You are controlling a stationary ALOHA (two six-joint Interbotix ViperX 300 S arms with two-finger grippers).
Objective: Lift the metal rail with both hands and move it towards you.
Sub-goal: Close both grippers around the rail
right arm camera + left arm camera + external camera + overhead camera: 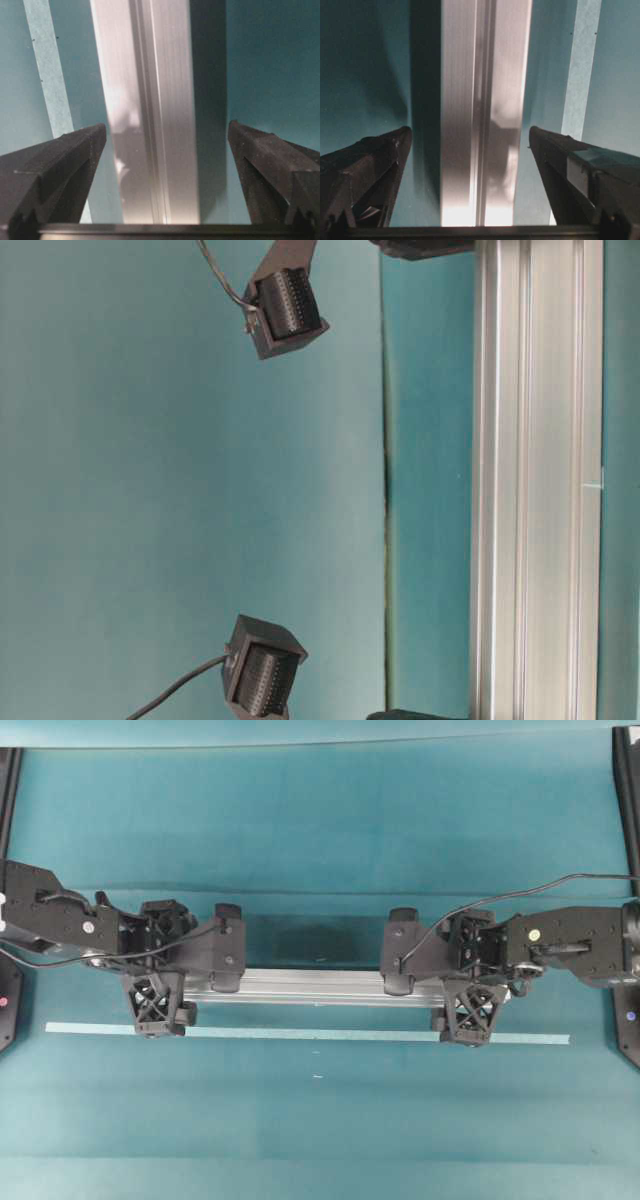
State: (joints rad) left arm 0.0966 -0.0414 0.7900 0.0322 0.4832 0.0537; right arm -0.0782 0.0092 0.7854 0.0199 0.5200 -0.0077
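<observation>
Left gripper (158,982): black, with lattice-patterned triangular fingers; it hangs over the left end of the metal rail (310,986), jaws spread wide, one finger on each side of the bar, holding nothing.
Left wrist view: the two dark fingers (367,170) stand apart from the rail (482,115), with teal cloth showing in both gaps.
Metal rail: long straight silver aluminium bar with lengthwise grooves and a brushed sheen; it lies flat on the table (320,840), its long axis running left to right in the overhead view, ends under the two grippers.
Tape strip (310,1034): flat, pale blue, thin; it lies parallel to the rail on its near side, close but apart from it, and reaches a little past both rail ends.
Open room: bare teal cloth on the near side of the tape strip and a broad stretch on the rail's far side; dark frame posts stand at the left and right table edges.
Right gripper (472,982): same black lattice build; it straddles the right end of the rail, jaws wide, gripping nothing.
Right wrist view: both fingers (55,170) are clear of the rail (150,110).
</observation>
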